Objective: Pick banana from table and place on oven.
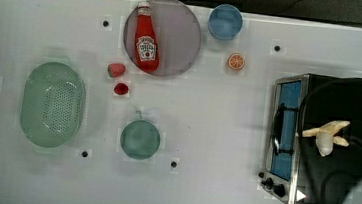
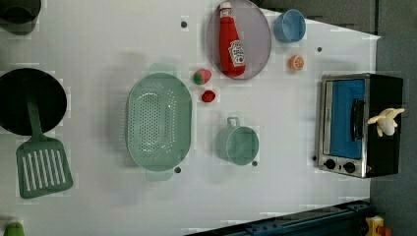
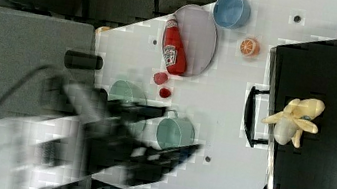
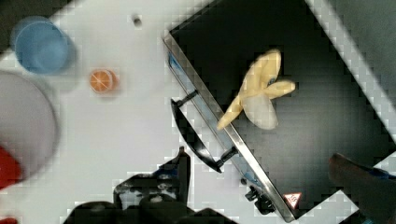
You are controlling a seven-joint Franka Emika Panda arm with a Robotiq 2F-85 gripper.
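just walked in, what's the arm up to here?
A pick-and-place that looks finished. The banana lies on the black top of the oven, near its front edge above the glass door, with nothing holding it. The claw stands open and empty, its fingers clear of the banana in the wrist view. The ketchup bottle lies on its plate, on the table.

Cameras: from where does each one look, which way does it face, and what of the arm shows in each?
Top view: overhead, facing straight down on the table; black cables over the oven.
Left view: high, looking down; oven at the left view's right, no arm part identifiable.
Right view: high, looking down; blurred arm at the right view's lower left.
Wrist view: on the arm, facing down; open gripper, fingers at the frame edge.
Shared: the banana lying on the oven's black top.
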